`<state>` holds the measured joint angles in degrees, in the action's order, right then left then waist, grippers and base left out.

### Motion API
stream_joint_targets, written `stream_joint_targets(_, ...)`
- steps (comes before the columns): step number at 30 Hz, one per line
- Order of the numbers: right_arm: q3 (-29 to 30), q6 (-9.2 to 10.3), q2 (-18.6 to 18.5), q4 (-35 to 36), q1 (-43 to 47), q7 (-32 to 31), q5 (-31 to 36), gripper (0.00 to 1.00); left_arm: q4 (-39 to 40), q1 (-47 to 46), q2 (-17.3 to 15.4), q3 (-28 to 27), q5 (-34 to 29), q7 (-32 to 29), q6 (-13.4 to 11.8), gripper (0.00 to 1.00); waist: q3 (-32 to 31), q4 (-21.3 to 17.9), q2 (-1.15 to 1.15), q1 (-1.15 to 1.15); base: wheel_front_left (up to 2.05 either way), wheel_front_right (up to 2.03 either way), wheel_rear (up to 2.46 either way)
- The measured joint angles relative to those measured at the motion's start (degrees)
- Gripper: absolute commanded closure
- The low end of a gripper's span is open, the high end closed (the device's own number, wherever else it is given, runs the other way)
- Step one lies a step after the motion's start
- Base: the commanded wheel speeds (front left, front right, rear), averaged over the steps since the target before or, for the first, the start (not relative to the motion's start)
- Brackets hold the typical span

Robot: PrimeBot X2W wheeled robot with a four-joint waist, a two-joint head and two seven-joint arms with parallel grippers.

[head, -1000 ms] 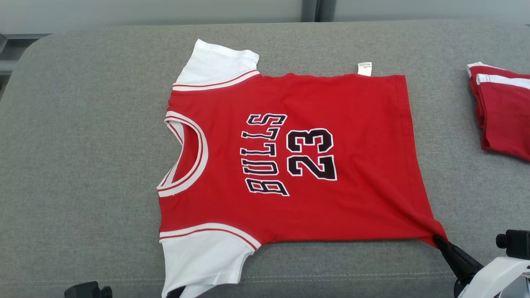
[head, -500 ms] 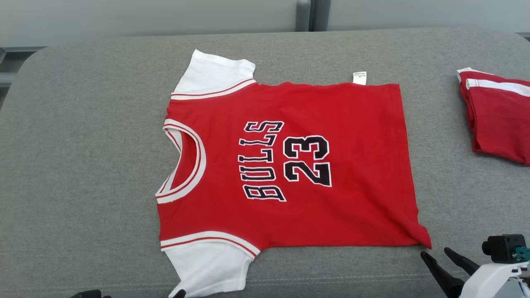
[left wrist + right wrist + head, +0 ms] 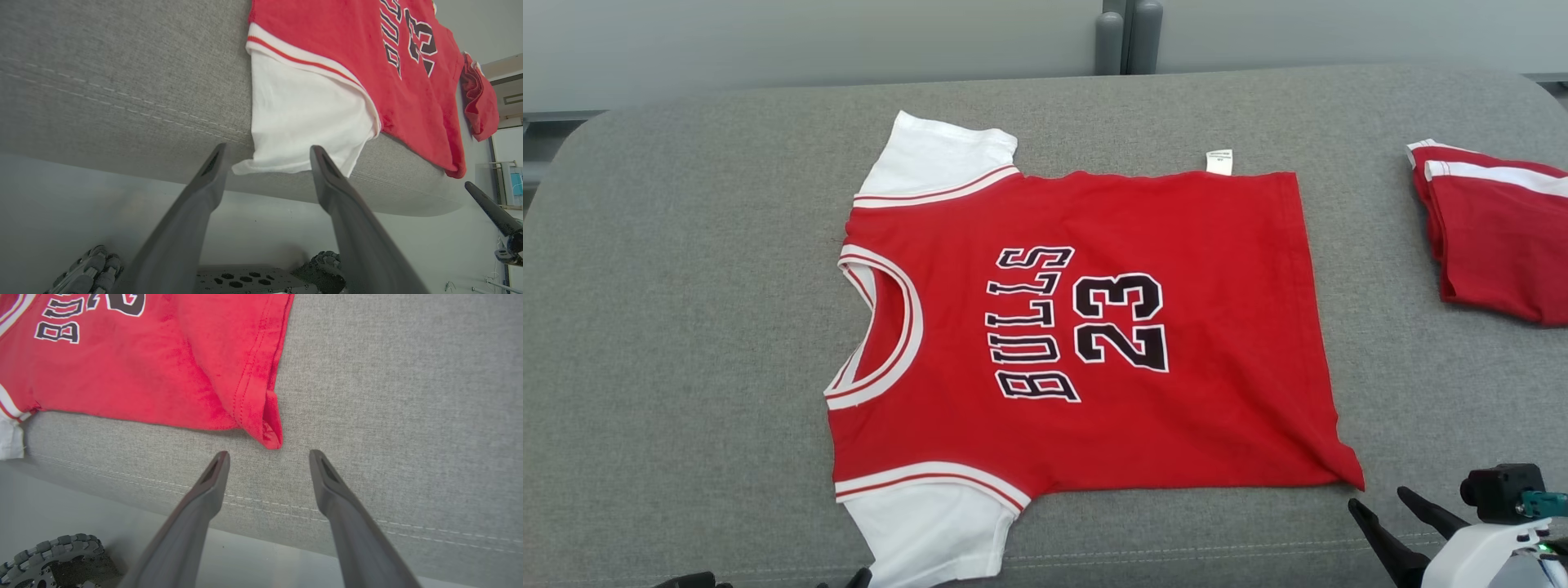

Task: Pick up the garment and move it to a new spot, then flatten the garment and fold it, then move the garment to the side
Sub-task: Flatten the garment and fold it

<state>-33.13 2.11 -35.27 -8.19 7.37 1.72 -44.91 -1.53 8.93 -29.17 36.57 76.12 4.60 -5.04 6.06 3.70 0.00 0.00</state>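
The garment (image 3: pixel 1078 327) is a red jersey with white sleeves and "BULLS 23" in black print. It lies spread flat on the grey cushioned top (image 3: pixel 686 286), neck to the left. My right gripper (image 3: pixel 1376 498) stands open just in front of the hem's near corner (image 3: pixel 271 437), a small gap away, with nothing between its fingers. In the right wrist view that gripper (image 3: pixel 268 452) points at this corner. My left gripper (image 3: pixel 265 153) is open at the front edge; the near white sleeve (image 3: pixel 302 122) hangs loose just beyond its fingertips.
A second red garment (image 3: pixel 1494 237), folded, lies at the far right of the top. The stitched front edge (image 3: pixel 367 518) of the cushion runs right under both grippers. A robot wheel (image 3: pixel 53 547) shows below it.
Both grippers went from shut to open. The right let go of the hem corner and drew back; the left let go of the near sleeve. The head camera shifted slightly.
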Motion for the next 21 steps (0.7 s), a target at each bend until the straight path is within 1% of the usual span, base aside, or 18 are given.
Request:
stream_joint_targets(5, -0.62, -0.02, 0.21, 0.15, -1.73, -0.01, 0.64, 0.0, -1.36, -1.8, 0.05, 0.88, -2.93, 0.76, -0.01, 0.0, 0.11, 0.16, 0.0, 0.0, 0.0, 0.0, 0.0)
stream_joint_targets(9, -1.3, -0.09, 0.73, -0.29, -2.92, -0.52, 0.78, 0.0, -2.83, -2.26, 0.21, 2.71, -3.53, 0.31, -0.02, 0.0, 0.21, 0.38, 0.0, 0.0, 0.0, 0.0, 0.0)
stream_joint_targets(15, -1.59, -0.1, 1.32, -2.22, -4.5, -1.38, 0.88, 0.0, -4.8, -4.12, 1.97, 6.01, -5.79, -1.62, 0.26, 0.0, 0.97, 1.36, 0.0, 0.0, 0.0, 0.0, 0.0)
stream_joint_targets(21, -2.01, -0.8, 1.94, -4.08, -6.7, -2.3, 0.91, 0.0, -7.35, -6.74, 3.36, 6.65, -6.13, -2.54, 1.01, 0.0, 1.88, 2.49, 0.0, 0.0, 0.0, 0.0, 0.0)
